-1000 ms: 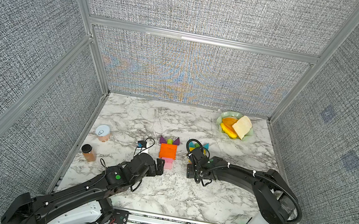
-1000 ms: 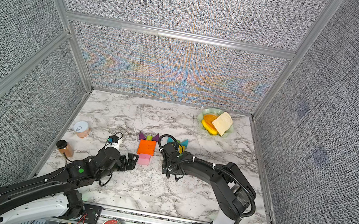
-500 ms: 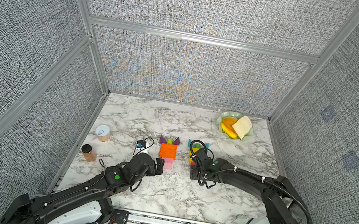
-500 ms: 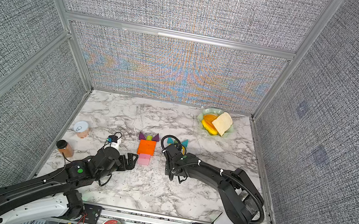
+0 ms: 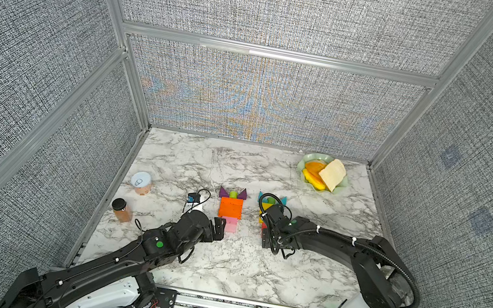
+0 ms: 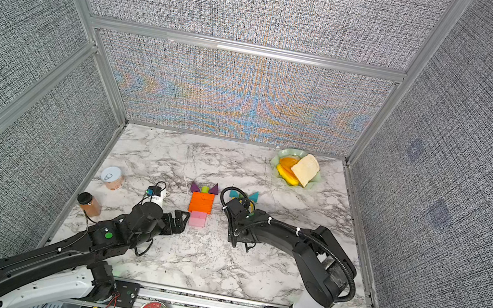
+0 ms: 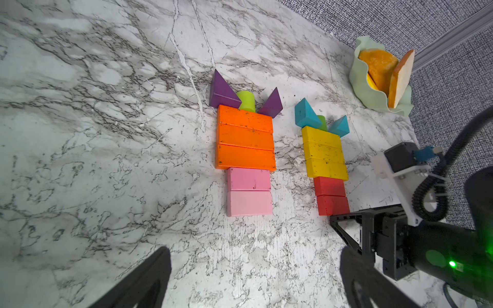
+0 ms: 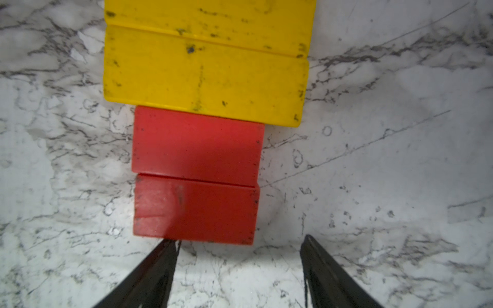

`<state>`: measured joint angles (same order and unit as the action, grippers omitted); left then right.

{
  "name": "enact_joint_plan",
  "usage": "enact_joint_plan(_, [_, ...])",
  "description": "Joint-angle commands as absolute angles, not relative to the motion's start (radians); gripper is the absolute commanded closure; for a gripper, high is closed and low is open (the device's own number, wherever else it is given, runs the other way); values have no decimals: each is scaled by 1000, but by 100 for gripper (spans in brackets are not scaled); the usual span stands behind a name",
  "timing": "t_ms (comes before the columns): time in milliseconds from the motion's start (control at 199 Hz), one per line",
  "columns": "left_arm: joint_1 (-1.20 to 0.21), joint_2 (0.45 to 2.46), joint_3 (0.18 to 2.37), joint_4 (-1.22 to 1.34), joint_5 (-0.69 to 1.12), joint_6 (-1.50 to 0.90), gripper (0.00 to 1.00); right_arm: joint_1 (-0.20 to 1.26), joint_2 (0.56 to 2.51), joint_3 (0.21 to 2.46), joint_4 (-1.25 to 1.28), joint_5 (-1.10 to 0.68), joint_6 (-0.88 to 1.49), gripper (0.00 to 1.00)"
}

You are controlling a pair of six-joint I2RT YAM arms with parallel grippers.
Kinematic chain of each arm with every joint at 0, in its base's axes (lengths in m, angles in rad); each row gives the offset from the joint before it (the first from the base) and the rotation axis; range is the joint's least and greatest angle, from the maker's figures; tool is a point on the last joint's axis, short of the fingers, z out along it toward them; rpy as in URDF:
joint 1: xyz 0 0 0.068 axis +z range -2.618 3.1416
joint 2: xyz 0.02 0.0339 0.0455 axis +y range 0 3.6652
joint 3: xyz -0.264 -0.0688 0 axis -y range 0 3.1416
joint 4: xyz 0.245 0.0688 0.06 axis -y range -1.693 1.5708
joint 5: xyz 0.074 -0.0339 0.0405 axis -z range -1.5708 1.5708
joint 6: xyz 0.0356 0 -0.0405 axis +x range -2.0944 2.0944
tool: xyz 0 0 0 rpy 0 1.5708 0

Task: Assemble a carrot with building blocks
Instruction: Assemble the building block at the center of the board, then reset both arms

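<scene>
Change over the last second: right hand point(image 8: 238, 249) has slid a little toward the right in both top views, backing off the tail of the yellow-red figure; jaws same width, apart, nothing between them. One fingertip point(image 8: 170, 244) sits right at the near edge of the lower red bar point(image 8: 194, 208), contact can't be told. Left hand point(image 7: 253, 256) unmoved, wide apart and empty, parked just left of the pink bars point(image 7: 249, 194)

No block has shifted. On the table point(image 5: 219, 259), centre of the top views, two flat figures lie side by side:
- orange bars point(image 7: 245, 141) x3, pink x2 below, lime stub point(image 7: 246, 100) between purple triangles point(image 7: 222, 92) on top
- yellow bars point(image 7: 324, 152) x3, red bars point(image 7: 332, 196) x2, green stub point(image 7: 322, 122) between teal triangles point(image 7: 305, 113)

Rows touch, edges roughly flush

Judgement: last red bar looks released, both carrots look complete, no loose blocks seen; only pulling the arms clear seems left. Risk: that near fingertip nudging the red bar on the way out
</scene>
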<state>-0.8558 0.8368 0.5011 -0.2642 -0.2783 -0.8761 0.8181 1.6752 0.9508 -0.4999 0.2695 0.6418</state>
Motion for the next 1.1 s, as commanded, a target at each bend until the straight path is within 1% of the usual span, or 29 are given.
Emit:
enact_joint_plan(0, [-856,836,498,-270,-284,-877,1,817,1678,957,-515,295,652,24])
enact_joint_plan(271, [-856,851,505,-266,-279,-868,0,822,1636,951,-536,268,629,24])
enact_joint_plan(371, [-855,843,526,-290,-299,-844,1,831,1567,961,-574,252,604,24])
enact_joint_plan(461, [-856,833,586,-342,-345,-797,1,831,1476,1001,-622,272,575,23])
enact_joint_plan(587, [-856,829,726,-411,-441,-629,1,827,1333,1087,-637,323,495,17])
enact_joint_plan(647, [-856,829,789,-426,-489,-558,1,827,1282,1126,-611,339,427,16])
enact_joint_plan(702, [-856,823,826,-431,-531,-545,0,827,1244,1149,-562,334,353,15])
enact_joint_plan(712, [-856,822,832,-430,-537,-545,0,827,1239,1155,-557,332,341,12])
enact_joint_plan(717, [-856,821,833,-429,-542,-545,0,827,1237,1157,-552,331,336,7])
enact_joint_plan(722, [-856,819,836,-429,-546,-546,0,827,1234,1157,-546,330,332,4])
enact_joint_plan(737, [-856,816,841,-422,-557,-547,1,827,1226,1161,-532,331,325,1])
enact_joint_plan(828, [-856,798,828,-348,-620,-484,1,827,1194,1107,-414,425,353,1])
enact_joint_plan(888, [-856,796,806,-297,-643,-419,0,823,1187,1045,-312,488,296,1])
enact_joint_plan(968, [-856,778,731,-165,-739,-369,0,798,1187,985,-237,557,244,1])
enact_joint_plan(1013, [-856,747,656,-33,-815,-318,0,752,1183,956,-216,543,232,1])
enact_joint_plan(1053, [-856,716,564,164,-871,-156,1,690,1174,934,-200,495,234,1])
enact_joint_plan(1099, [-851,684,441,404,-867,46,1,614,1159,873,-172,436,238,1])
